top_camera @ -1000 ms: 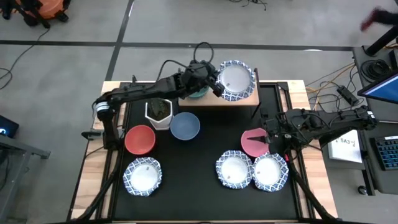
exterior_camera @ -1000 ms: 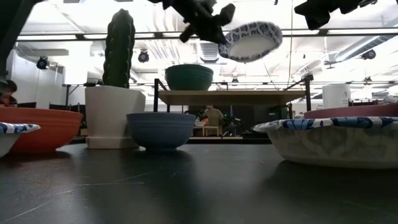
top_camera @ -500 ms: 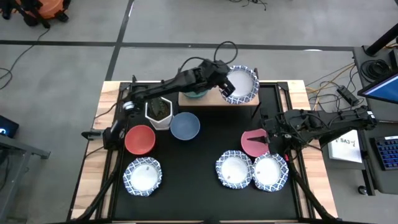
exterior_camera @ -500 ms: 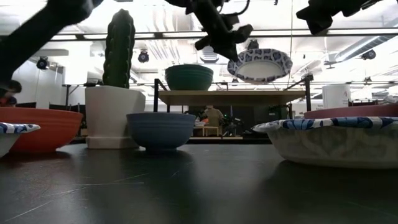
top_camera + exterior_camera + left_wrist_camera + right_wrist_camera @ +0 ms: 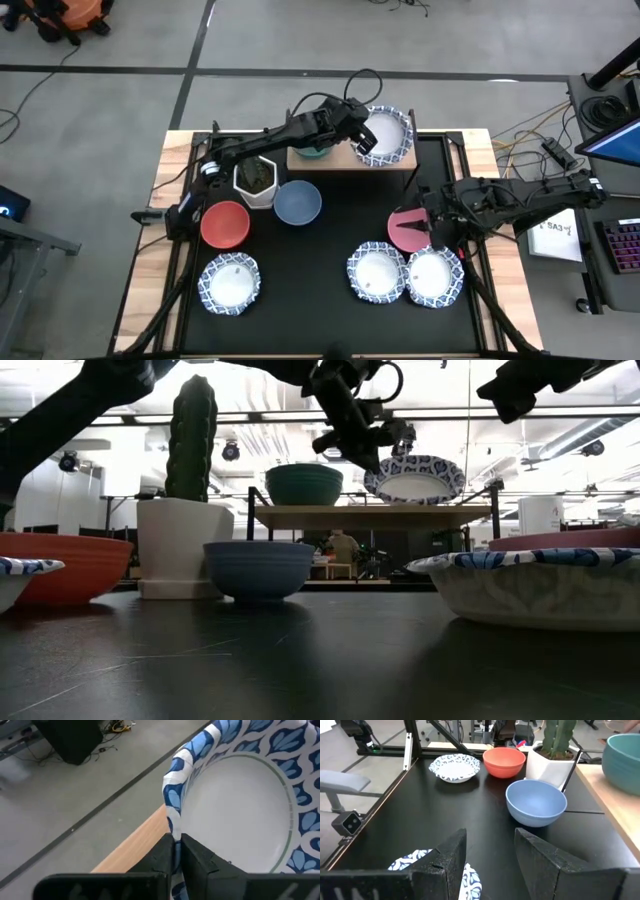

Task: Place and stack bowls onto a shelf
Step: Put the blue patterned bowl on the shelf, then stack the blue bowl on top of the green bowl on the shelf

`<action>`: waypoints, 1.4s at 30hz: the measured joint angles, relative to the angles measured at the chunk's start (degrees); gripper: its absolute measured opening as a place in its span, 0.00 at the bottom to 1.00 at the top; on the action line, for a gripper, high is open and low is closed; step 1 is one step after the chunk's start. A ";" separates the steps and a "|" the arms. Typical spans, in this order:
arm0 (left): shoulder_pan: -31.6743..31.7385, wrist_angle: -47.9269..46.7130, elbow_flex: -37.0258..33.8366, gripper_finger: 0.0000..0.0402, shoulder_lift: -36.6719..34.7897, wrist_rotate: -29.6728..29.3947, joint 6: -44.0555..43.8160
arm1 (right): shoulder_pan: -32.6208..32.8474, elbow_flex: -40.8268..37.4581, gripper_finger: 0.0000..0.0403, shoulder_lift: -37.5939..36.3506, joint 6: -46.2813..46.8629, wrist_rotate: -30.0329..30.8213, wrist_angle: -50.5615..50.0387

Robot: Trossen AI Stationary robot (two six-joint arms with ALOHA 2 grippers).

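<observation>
My left gripper is shut on a blue-and-white patterned bowl over the right part of the light-wood shelf. In the low view this bowl sits at the shelf top; I cannot tell whether it touches. A green bowl stands on the shelf's left part. My right gripper is open, high above the table beside the pink bowl, touching nothing. The red bowl, the blue bowl and three patterned bowls rest on the black table. My left gripper pinches the patterned bowl's rim on the side toward the table's left, one finger inside the white hollow and one outside. The fingers come from the table's left, slanting down. The bowl is tilted, its lower edge at the shelf top.
A white cactus pot stands just left of the blue bowl, near the shelf's front. Patterned bowls lie at the near left and near right. Bare black table shows in the middle.
My left gripper has moved down and a little toward the table's right, carrying the patterned bowl. The bowl was tilted and high above the shelf; now it is still tilted but at the shelf top, on the right part.
</observation>
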 joint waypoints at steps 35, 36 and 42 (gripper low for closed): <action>-8.76 -16.30 0.07 0.38 -7.98 -0.80 9.19 | 0.00 0.00 0.39 0.46 1.04 0.54 0.23; -10.14 -18.78 0.07 0.38 -8.09 -0.71 9.32 | 0.00 0.00 0.39 0.46 1.04 0.55 0.18; -18.66 -37.65 0.00 0.38 -8.71 2.00 9.17 | 0.00 -0.55 0.39 0.46 1.06 0.59 0.20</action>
